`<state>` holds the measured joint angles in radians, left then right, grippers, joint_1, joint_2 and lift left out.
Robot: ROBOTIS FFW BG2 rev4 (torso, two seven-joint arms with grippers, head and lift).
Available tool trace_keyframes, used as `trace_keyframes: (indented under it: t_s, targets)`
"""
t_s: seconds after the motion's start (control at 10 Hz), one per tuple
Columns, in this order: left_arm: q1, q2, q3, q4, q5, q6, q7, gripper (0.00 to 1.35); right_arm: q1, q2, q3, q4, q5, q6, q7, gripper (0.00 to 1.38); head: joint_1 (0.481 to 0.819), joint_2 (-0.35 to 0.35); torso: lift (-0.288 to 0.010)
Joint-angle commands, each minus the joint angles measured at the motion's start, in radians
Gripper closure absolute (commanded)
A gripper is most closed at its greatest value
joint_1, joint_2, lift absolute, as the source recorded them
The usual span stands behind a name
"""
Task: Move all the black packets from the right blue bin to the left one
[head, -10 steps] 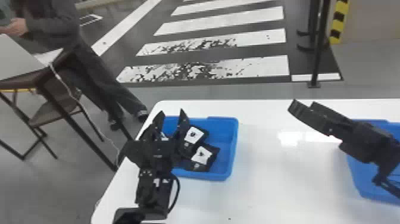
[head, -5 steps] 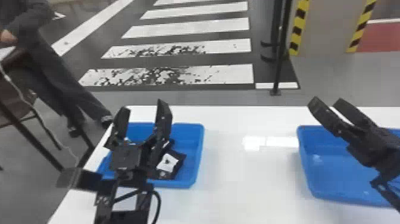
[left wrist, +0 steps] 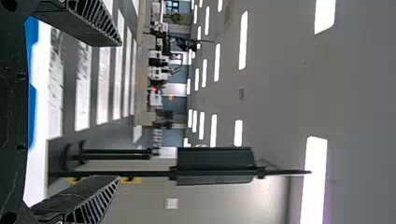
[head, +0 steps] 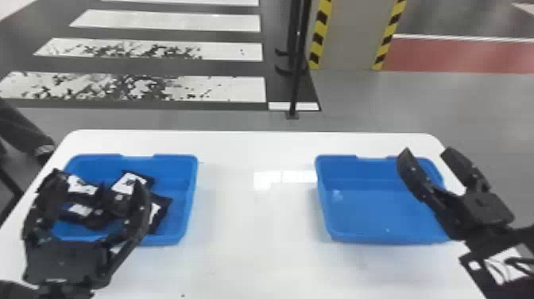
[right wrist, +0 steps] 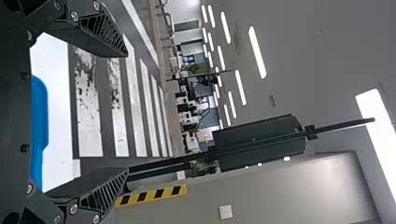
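Four black packets [head: 129, 183] at least, folks, lying jumbled inside the left blue bin [head: 175, 175]! Above that bin we've got our left gripper [head: 98, 181], spread wide, nothing caught; well to the bin's right, our right gripper [head: 427, 151] is parted and unloaded too. Light and soft-sided, we reckon, maybe slick: we'd want a gentle pinch across the middle, because a corner could crumple or slip free.
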<state>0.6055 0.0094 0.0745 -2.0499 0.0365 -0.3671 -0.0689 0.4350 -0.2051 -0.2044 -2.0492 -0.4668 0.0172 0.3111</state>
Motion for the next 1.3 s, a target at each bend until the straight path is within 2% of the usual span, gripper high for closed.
trace_keyframes:
  t_s: [0.0,0.1,0.3,0.5,0.7,1.2]
  targets:
    - [0.033,-0.008,0.031,-0.050,-0.112,0.077,0.018,0.00,0.080,0.010,0.003,-0.078,0.096,0.078,-0.010,0.17,0.695,-0.049,-0.140]
    - [0.057,-0.008,0.015,-0.096,-0.128,0.092,0.047,0.00,0.125,0.010,0.037,-0.132,0.126,0.118,-0.032,0.17,0.695,-0.031,-0.140]
    - [0.074,0.006,-0.027,-0.119,-0.070,0.100,0.060,0.00,0.169,0.010,0.079,-0.166,0.122,0.140,-0.052,0.17,0.695,0.003,-0.140]
    - [0.082,0.014,-0.039,-0.123,-0.021,0.136,0.058,0.00,0.166,0.004,0.089,-0.171,0.122,0.142,-0.066,0.17,0.695,0.022,-0.140]
    - [0.069,0.034,-0.082,-0.123,0.007,0.144,0.057,0.00,0.142,-0.008,0.119,-0.156,0.112,0.135,-0.069,0.17,0.695,0.020,-0.140]
    - [0.074,0.027,-0.080,-0.123,0.037,0.117,0.054,0.00,0.161,-0.011,0.121,-0.198,0.086,0.128,-0.078,0.17,0.695,0.016,-0.140]
